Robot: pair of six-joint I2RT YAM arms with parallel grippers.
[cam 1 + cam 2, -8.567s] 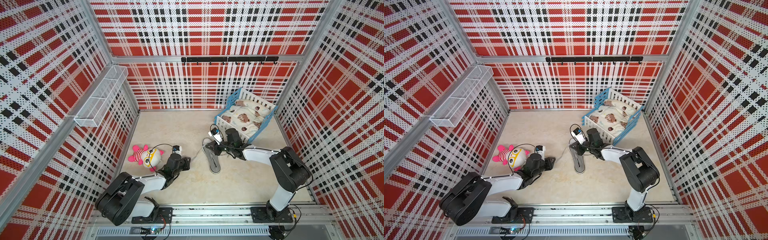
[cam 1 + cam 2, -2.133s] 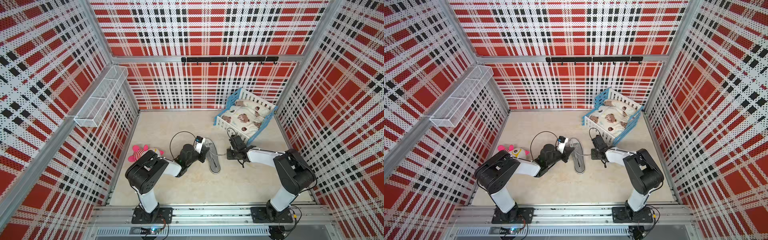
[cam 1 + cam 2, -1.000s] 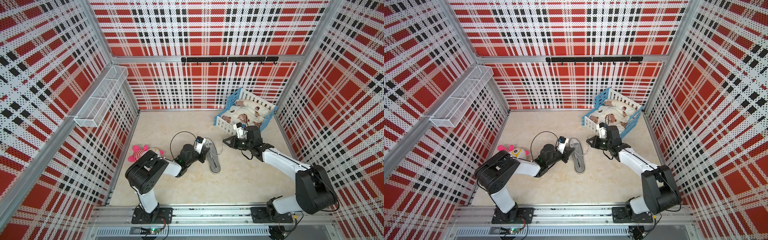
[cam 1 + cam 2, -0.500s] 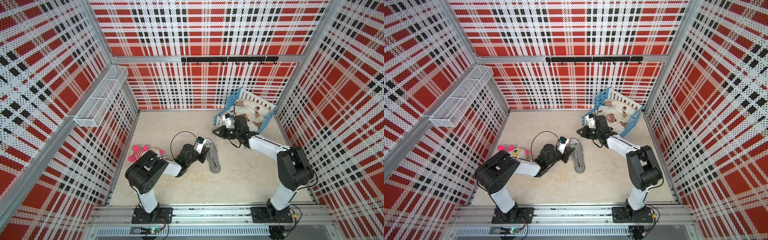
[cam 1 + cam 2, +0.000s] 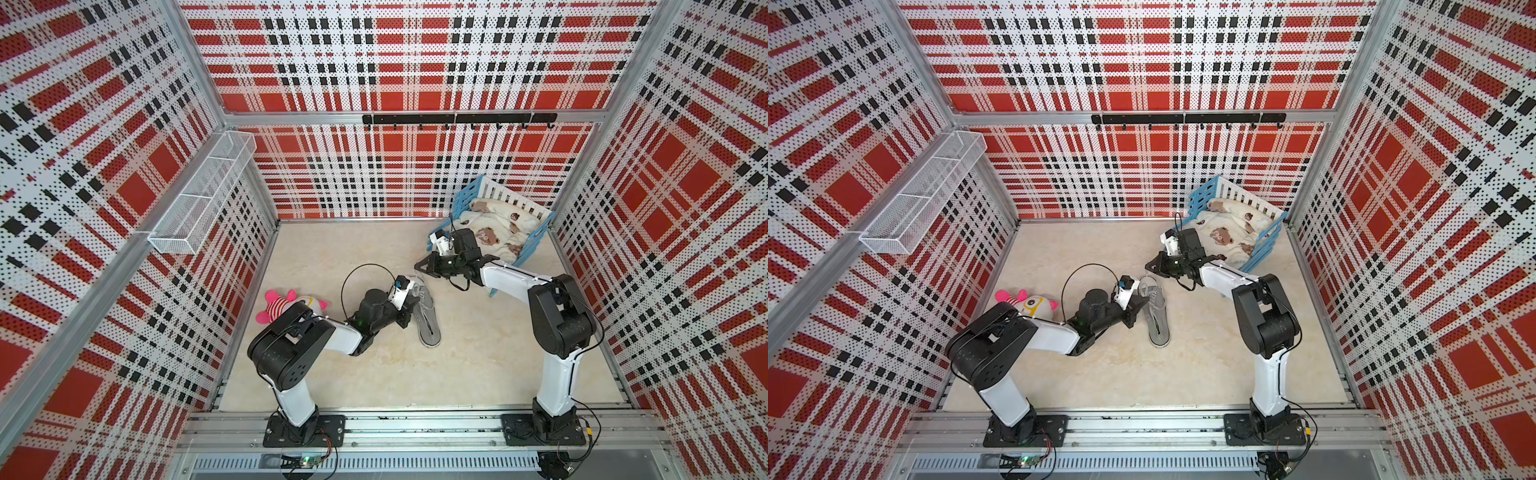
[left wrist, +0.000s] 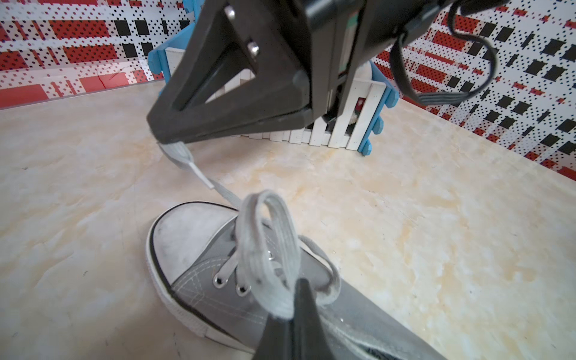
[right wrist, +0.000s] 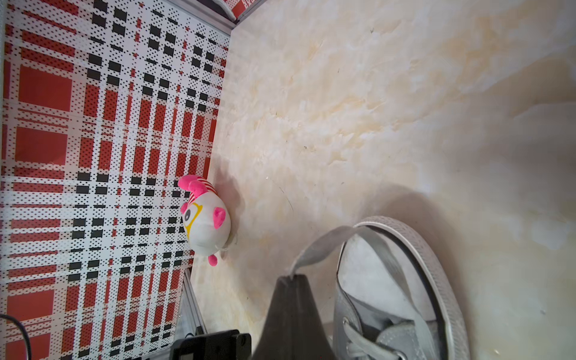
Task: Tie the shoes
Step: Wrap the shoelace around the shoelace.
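Enclosure: red, white and black plaid perforated walls are closing in three sides of a cream marbled bench. A wire basket is hanging on the left wall and a black hook rail is running along the back wall.

Objects: a blue-and-white doll crib with bedding is sitting in the back right corner. A pink-striped plush toy is lying against the left wall. The sneaker is lying near the middle of the bench, toe cap pointing toward the back wall and heel toward the front rail.

Left gripper: the jaws are pressing together on a lace loop, which is standing up over the eyelets. The gripper is reaching in from the sneaker's left side.

Right gripper: it is pinching closed on a lace strand and is hanging just beyond the toe cap, off the bench. The strand is bowing slack from the jaws back over the toe cap toward the laces.

Clearance: the right forearm is lying just in front of the crib's blue corner. Open bench is showing behind the sneaker toward the back left, and in front of it between the two arm bases. The plush toy is sitting beside the left arm's elbow.
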